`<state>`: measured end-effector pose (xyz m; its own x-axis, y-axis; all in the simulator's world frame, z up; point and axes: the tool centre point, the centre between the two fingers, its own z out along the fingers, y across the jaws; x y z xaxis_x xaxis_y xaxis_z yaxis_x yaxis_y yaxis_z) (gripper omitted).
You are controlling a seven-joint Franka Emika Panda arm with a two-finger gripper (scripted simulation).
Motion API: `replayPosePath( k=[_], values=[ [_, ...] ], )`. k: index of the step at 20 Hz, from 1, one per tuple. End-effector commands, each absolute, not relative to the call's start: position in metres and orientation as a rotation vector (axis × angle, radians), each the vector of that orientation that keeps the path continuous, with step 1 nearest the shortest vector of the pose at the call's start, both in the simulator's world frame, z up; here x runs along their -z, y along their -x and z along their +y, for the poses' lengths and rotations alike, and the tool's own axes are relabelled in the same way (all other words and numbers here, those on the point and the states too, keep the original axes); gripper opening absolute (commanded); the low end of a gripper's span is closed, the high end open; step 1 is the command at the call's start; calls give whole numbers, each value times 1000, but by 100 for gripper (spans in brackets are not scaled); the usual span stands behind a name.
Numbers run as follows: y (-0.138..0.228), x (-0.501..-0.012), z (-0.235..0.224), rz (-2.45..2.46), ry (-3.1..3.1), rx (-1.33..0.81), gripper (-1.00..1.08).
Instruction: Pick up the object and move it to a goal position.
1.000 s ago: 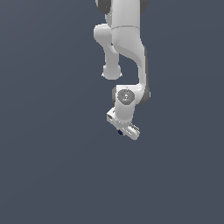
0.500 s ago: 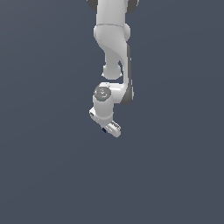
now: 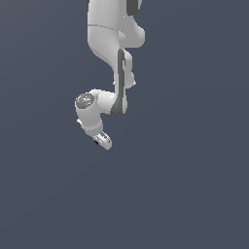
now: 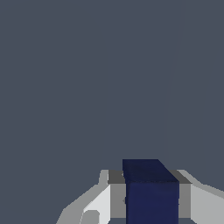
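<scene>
While the gripper [image 3: 99, 141] is pinching the navy-blue cube [image 4: 151, 192], I am seeing only flat grey ground around it.

I am reading the wrist view as showing the cube sitting squarely between the two fingers [image 4: 117, 197], the grey pads touching its sides, with nothing but even slate-grey surface stretching beyond it. In the exterior view the white arm [image 3: 104, 34] is hanging down from the top edge, its wrist bending toward the exterior view's left, and the cube [image 3: 97, 142] is showing only as a tiny dark speck at the fingertips, mostly hidden by the white hand. I am finding nothing standing between the gripper and the open grey background on any side, and I cannot tell whether the cube is touching the ground.
</scene>
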<state>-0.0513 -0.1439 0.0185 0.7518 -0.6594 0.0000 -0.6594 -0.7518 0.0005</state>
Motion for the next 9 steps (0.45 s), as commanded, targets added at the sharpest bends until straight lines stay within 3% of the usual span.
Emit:
replayPosePath(
  k=[1, 9],
  values=[
    [53, -19, -160, -1103, -2941, 0, -100],
    [54, -19, -181, -1103, -2941, 0, -100]
  ],
)
